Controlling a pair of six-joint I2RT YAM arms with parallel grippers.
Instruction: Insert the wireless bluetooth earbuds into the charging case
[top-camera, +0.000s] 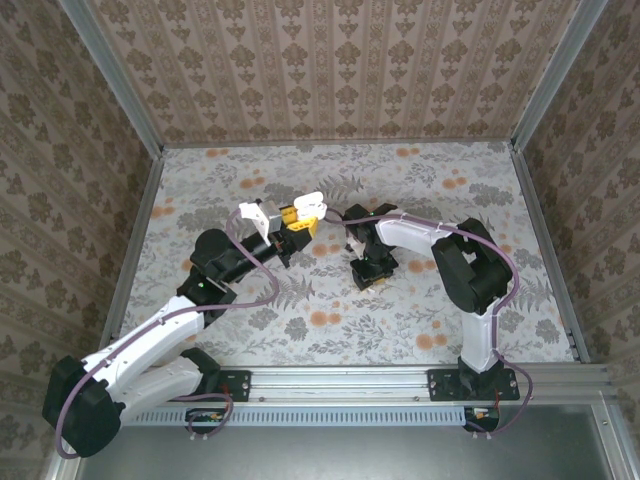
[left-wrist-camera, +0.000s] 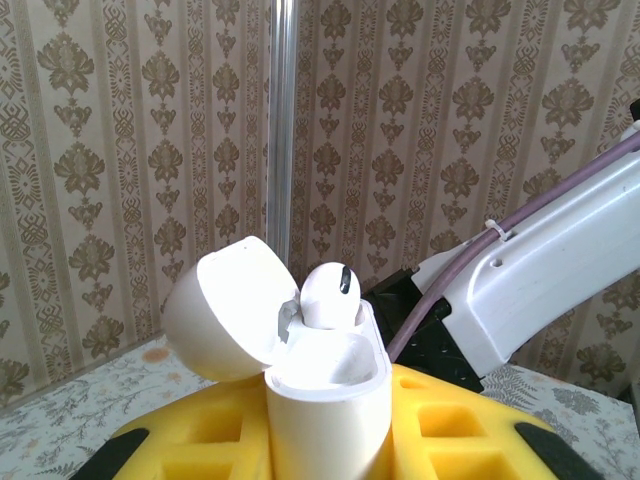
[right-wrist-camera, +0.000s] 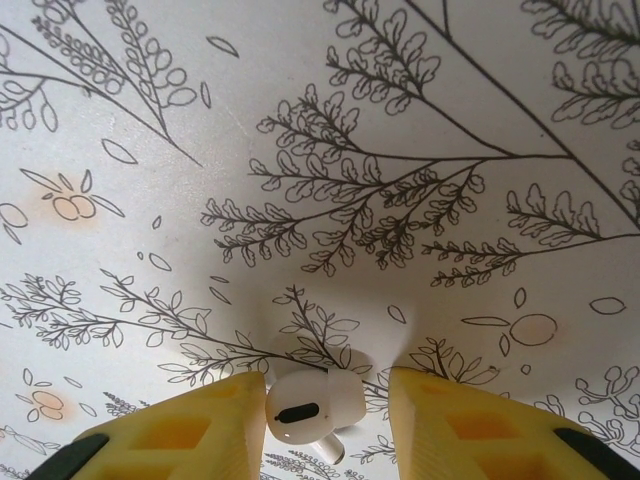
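My left gripper (top-camera: 296, 221) is shut on the white charging case (left-wrist-camera: 330, 400), held upright above the table with its lid (left-wrist-camera: 225, 310) swung open to the left. One white earbud (left-wrist-camera: 330, 295) sits in the case's far socket; the near socket is empty. My right gripper (right-wrist-camera: 328, 420) is down at the floral table, its yellow fingers (right-wrist-camera: 190, 435) on either side of a second white earbud (right-wrist-camera: 312, 403) lying on the surface. That earbud is close to the left finger, with a gap to the right one. From above, the right gripper (top-camera: 362, 275) points down right of the case (top-camera: 308, 207).
The right arm's white link and purple cable (left-wrist-camera: 540, 270) cross close behind the held case. Patterned walls with metal posts (left-wrist-camera: 283, 130) enclose the table (top-camera: 330, 330). Open tabletop lies in front of both grippers.
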